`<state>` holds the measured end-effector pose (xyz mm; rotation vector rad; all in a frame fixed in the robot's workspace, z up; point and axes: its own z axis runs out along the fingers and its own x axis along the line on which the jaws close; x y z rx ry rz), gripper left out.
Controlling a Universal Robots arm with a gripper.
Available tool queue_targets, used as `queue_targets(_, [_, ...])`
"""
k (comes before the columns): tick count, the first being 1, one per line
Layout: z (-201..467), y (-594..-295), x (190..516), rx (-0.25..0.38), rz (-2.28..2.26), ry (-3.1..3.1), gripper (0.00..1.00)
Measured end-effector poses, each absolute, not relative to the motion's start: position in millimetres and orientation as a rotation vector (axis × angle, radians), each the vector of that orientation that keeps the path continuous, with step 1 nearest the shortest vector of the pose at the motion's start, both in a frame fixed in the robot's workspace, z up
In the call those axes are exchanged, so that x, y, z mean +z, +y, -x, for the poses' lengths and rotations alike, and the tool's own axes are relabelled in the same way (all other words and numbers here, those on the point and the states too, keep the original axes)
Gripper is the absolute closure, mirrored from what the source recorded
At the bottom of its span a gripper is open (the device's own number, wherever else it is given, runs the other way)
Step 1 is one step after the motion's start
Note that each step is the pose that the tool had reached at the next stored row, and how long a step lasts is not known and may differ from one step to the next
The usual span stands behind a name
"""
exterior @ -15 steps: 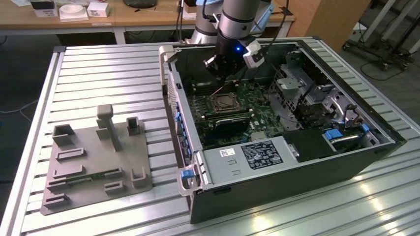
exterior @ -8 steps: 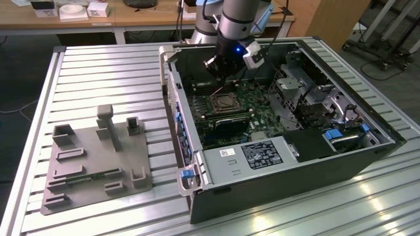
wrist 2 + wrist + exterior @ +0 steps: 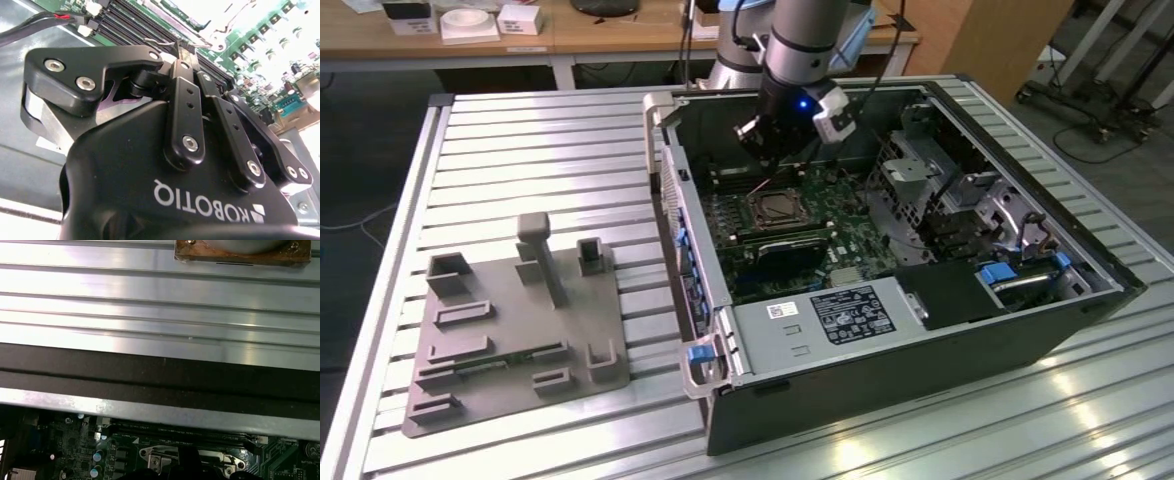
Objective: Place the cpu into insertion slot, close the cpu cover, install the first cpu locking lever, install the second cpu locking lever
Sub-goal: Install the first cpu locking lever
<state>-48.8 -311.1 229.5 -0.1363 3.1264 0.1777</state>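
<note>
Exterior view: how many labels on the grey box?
2 on the grey box: a small white label toward the exterior view's left, a larger dark label beside it. Hidden faces may carry more.

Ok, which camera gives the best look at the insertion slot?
The exterior view: the insertion slot sits whole on the green board, just beneath the claw. The first wrist view catches part of its metal rim, with dark claw parts in front. In the second wrist view the claw and glare hide most of it.
</note>
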Motion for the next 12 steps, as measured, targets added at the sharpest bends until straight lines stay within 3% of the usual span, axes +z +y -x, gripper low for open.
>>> queue_targets(12, [44.9, -305.5, 219.4, 0.178, 0.136, 3.127, 0.9])
